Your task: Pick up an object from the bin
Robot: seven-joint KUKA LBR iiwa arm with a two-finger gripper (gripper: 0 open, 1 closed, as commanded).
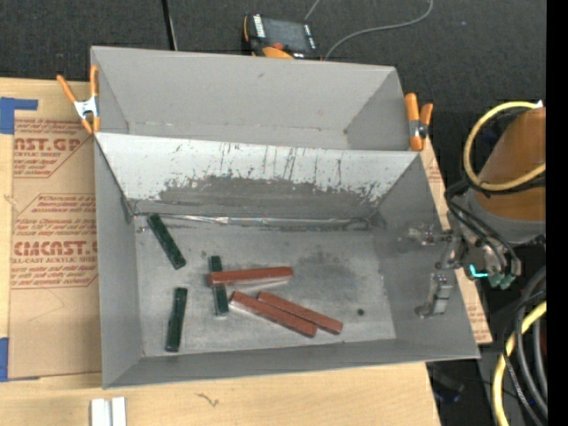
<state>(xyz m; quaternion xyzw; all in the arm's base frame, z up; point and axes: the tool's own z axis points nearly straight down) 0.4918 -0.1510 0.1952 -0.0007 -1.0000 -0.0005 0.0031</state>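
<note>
Three brown sticks (251,277) and three dark green sticks (176,319) lie loose and flat on the lower-left floor of the bin (248,96), none yet chosen. The pincer (428,269) hangs at the right, well apart from them, seemingly spread and empty.

Dark floor (479,25) lay beyond a pale wooden tabletop (293,398).
A thin white cable (429,9) curled across that floor toward a small orange-and-black device (280,35).
</note>
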